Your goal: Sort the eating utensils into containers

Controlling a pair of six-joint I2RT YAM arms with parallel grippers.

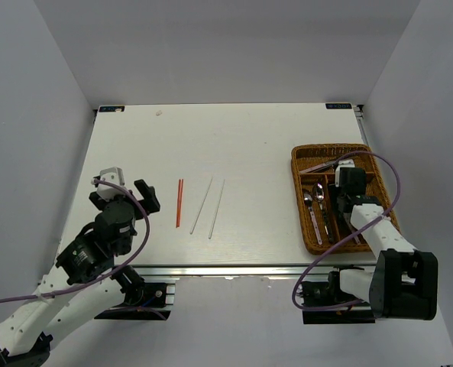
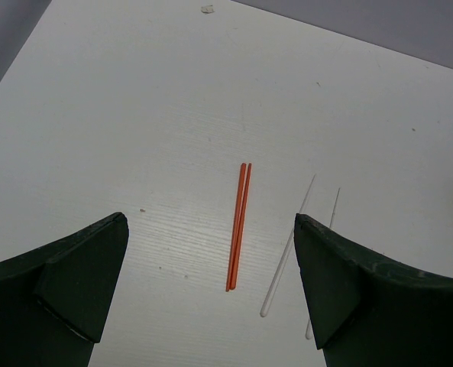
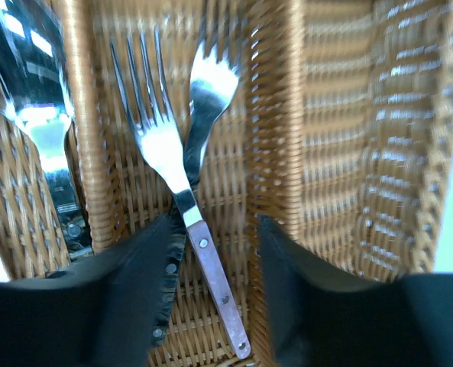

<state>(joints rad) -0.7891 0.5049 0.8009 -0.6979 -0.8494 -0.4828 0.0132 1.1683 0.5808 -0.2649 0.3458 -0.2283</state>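
Observation:
A red-orange pair of chopsticks (image 1: 179,202) and two white chopsticks (image 1: 202,205) lie side by side on the white table, left of centre. My left gripper (image 1: 127,186) hovers just left of them, open and holding nothing; its wrist view shows the red-orange chopsticks (image 2: 239,225) and a white chopstick (image 2: 287,256) between and beyond its fingers. My right gripper (image 3: 217,229) stands open, low inside the wicker tray (image 1: 302,153). A pink-handled fork (image 3: 161,138) lies on the compartment floor between its fingers, crossing a second fork (image 3: 207,92).
The tray sits at the table's right edge, with spoons (image 1: 309,200) in a lengthwise compartment and a utensil in the crosswise section. A spoon (image 3: 27,99) lies beyond the woven divider (image 3: 268,115). Grey walls enclose the table on three sides.

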